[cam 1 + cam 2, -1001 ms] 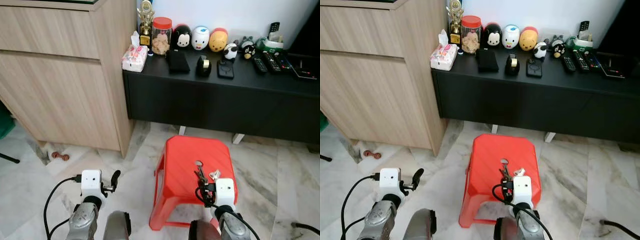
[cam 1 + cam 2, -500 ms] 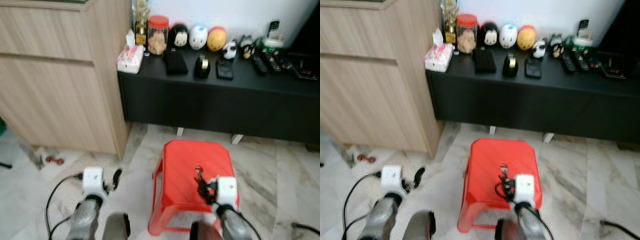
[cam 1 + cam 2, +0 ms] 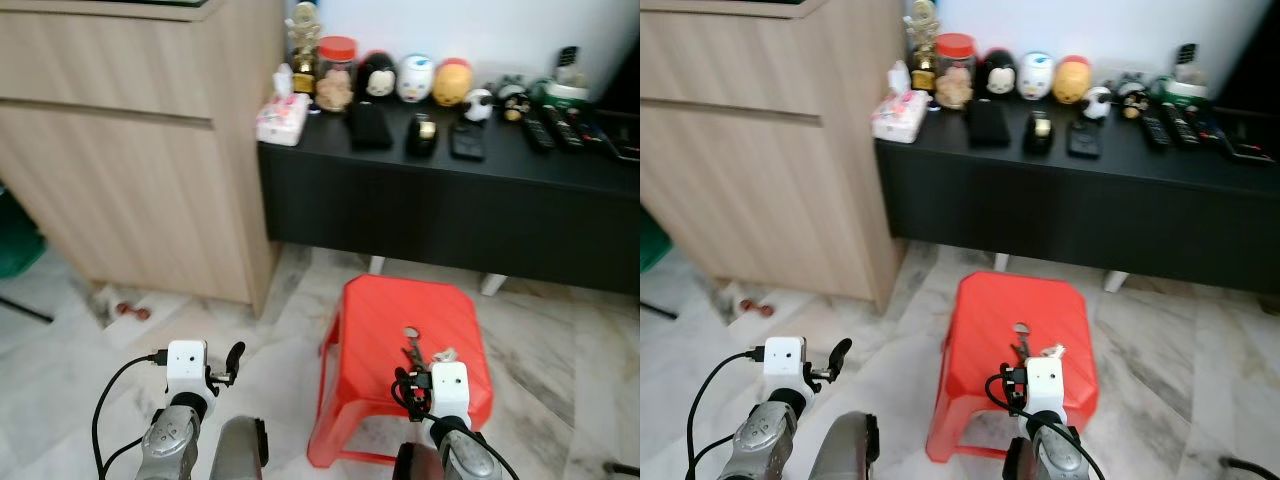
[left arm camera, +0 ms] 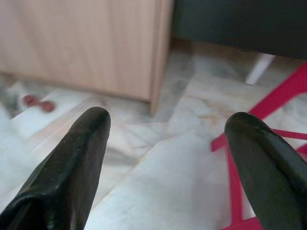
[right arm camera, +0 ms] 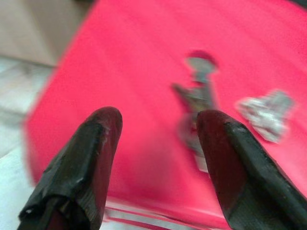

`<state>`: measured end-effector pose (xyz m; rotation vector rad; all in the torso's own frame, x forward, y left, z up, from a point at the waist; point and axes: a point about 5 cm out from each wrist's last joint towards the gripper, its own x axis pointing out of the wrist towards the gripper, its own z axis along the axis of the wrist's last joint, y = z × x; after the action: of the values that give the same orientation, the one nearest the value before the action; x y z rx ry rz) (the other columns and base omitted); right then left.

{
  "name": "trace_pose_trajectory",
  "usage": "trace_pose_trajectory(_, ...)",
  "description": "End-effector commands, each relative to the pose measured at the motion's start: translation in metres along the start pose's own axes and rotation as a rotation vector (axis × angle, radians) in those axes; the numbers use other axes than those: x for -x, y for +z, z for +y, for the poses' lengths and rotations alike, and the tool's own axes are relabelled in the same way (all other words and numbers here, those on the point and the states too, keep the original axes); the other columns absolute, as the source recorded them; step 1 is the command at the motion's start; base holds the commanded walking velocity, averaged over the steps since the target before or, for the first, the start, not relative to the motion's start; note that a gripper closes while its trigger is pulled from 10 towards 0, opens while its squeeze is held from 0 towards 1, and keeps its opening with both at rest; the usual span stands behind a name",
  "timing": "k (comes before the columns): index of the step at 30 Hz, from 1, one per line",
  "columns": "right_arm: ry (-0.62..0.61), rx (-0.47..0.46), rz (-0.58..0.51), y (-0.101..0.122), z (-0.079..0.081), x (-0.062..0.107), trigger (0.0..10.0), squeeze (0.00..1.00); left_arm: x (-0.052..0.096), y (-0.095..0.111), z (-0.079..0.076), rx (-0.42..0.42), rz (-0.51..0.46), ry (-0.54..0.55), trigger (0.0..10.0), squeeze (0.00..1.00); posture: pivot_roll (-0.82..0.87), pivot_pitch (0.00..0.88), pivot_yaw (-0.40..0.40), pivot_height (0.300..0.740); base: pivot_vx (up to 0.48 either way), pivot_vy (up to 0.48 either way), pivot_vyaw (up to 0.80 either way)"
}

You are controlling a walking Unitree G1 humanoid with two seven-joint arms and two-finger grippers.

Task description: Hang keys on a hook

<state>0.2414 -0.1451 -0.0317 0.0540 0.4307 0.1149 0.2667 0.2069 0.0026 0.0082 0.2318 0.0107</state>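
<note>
The right end effector (image 5: pixel 158 143) hangs low over the near edge of the red stool (image 3: pixel 380 330), its two black fingers (image 5: pixel 91 158) spread apart with nothing between them. The keys (image 3: pixel 412 348) lie flat on the stool's seat just beyond those fingers — a ring with a dark bunch, and a small pale piece (image 5: pixel 266 111) beside it. In the right wrist view the keys are blurred and sit nearer one finger than the other, not touching either.

The left end effector (image 4: pixel 168 158) is held over the marble floor (image 3: pixel 200 330) to the left of the stool, fingers wide apart and empty — the stool's leg shows past one fingertip in its wrist view.

Behind the stool stands a low black surface (image 3: pixel 450 190) carrying a row of round character figures (image 3: pixel 418 78), a jar (image 3: pixel 336 88), a trophy (image 3: pixel 302 40), a tissue pack (image 3: pixel 282 118) and remotes (image 3: pixel 560 128). Any writing on these is too small to read. A wooden cabinet (image 3: pixel 130 150) stands at its left, with a small red thing (image 3: pixel 128 311) on the floor at its foot.
</note>
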Motion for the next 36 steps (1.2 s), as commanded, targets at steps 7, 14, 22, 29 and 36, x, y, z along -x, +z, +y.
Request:
trace_pose_trajectory(7,-0.001,-0.007,0.003,-0.0020,-0.0014,0.0016,10.0,0.00,0.0000,-0.0006,-0.0005,0.004,0.004,-0.004,10.0,0.00,0.09,0.100,-0.060,0.594,0.000,0.000,0.50)
trace_pose_trajectory(14,-0.020,-0.013,0.000,-0.0015,-0.0046,0.0017,10.0,0.00,-0.0001,-0.0009,-0.0023,0.014,0.005,-0.019,10.0,0.00,0.10,0.094,-0.059,0.594,0.000,0.000,0.00)
trace_pose_trajectory(22,-0.026,-0.004,-0.002,-0.0010,-0.0057,0.0017,10.0,0.00,0.0002,-0.0012,-0.0030,0.014,0.003,-0.022,10.0,0.00,0.10,0.087,-0.059,0.594,0.139,0.000,0.00)
trace_pose_trajectory(29,-0.040,-0.011,-0.008,0.0000,-0.0071,0.0014,10.0,0.00,0.0003,-0.0011,-0.0037,0.019,0.000,-0.029,10.0,0.00,0.10,0.084,-0.058,0.594,0.310,0.000,0.00)
trace_pose_trajectory(36,-0.053,-0.023,-0.011,0.0007,-0.0076,0.0009,10.0,0.00,0.0000,-0.0001,-0.0047,0.024,-0.008,-0.036,10.0,0.00,0.10,0.080,-0.057,0.594,0.324,0.000,0.00)
